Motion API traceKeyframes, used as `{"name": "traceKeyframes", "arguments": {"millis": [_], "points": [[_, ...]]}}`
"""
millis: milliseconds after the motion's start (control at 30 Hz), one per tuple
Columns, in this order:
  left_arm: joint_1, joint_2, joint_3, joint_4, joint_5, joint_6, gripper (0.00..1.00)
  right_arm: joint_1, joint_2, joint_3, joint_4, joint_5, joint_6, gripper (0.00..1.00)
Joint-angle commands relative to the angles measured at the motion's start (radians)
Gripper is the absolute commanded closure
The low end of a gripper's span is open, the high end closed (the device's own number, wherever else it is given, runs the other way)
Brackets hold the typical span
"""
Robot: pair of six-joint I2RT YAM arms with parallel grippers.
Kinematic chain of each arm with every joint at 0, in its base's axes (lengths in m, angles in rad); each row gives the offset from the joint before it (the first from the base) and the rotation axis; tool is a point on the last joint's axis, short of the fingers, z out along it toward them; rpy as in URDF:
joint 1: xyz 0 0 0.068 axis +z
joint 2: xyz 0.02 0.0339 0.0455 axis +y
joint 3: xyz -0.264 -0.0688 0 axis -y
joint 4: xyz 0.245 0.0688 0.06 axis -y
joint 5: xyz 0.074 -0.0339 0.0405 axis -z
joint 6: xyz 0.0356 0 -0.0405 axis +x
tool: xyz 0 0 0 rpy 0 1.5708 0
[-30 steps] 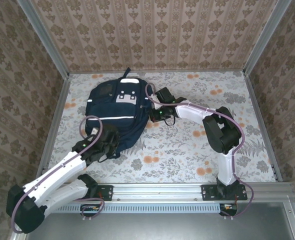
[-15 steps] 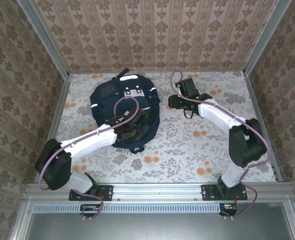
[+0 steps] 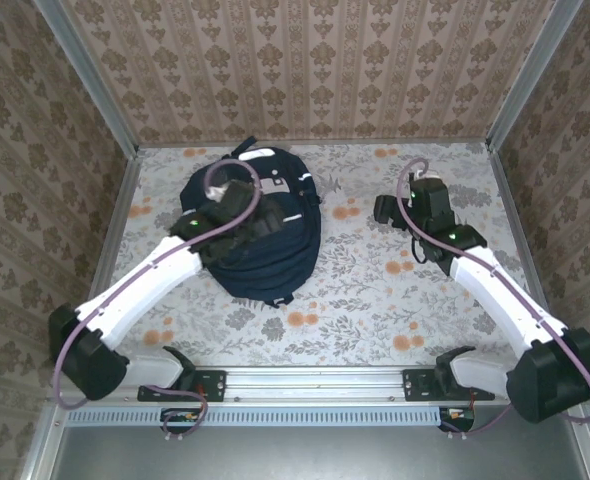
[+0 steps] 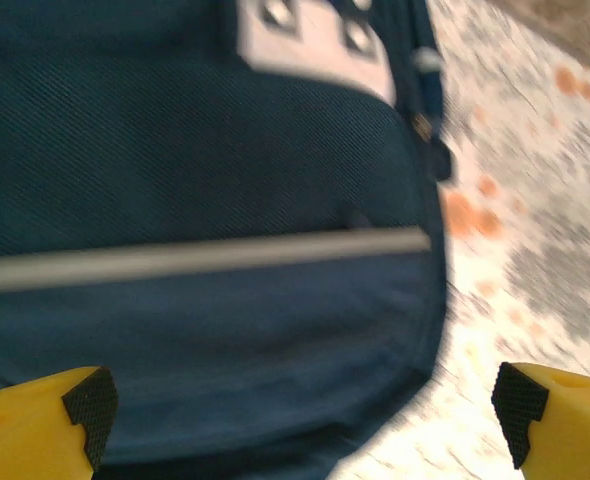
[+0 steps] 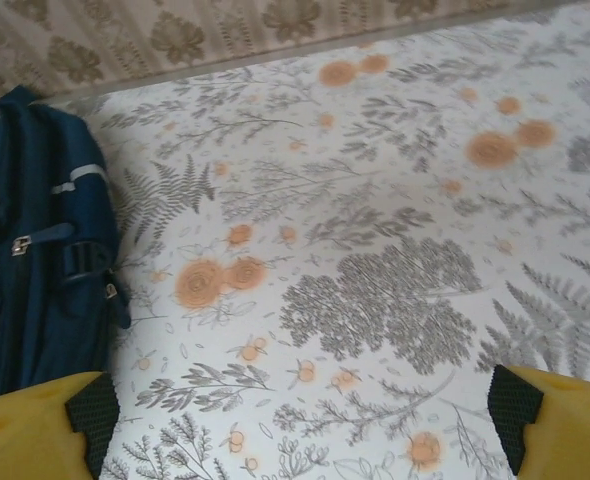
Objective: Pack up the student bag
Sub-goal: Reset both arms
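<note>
Backpack of navy-blue fabric (image 3: 280,250), white-striped, lies near the far left corner of the desk (image 3: 375,290). It is probably soft and floppy, so take its top loop (image 3: 250,145). Your left tool (image 4: 305,405), above it, and your right tool (image 5: 303,415) gape wide, both empty.

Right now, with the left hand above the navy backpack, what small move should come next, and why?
Probably ease the left hand back to the left, off the large navy-blue fabric backpack. That hand hangs open over the front panel, gripping nothing, and the bag looks shut. The right hand is open over the floral table, apart from the bag.
</note>
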Motion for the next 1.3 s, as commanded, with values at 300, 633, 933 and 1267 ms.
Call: {"name": "traceKeyframes", "arguments": {"millis": [300, 633, 933, 1267], "points": [[0.549, -0.242, -0.481, 0.345, -0.223, 0.611, 0.00, -0.015, -0.065, -0.281, 0.306, 0.216, -0.186, 0.00], [0.604, -0.018, -0.645, 0.799, -0.114, 0.749, 0.00, -0.082, 0.122, -0.432, 0.696, 0.241, -0.296, 0.00], [0.579, 0.082, -0.704, 1.151, -0.099, 0.830, 0.00, -0.110, 0.250, -0.447, 0.918, 0.138, -0.387, 0.00], [0.531, 0.096, -0.739, 1.279, -0.040, 0.959, 0.00, -0.238, 0.354, -0.562, 1.228, -0.047, -0.320, 0.00]]}}
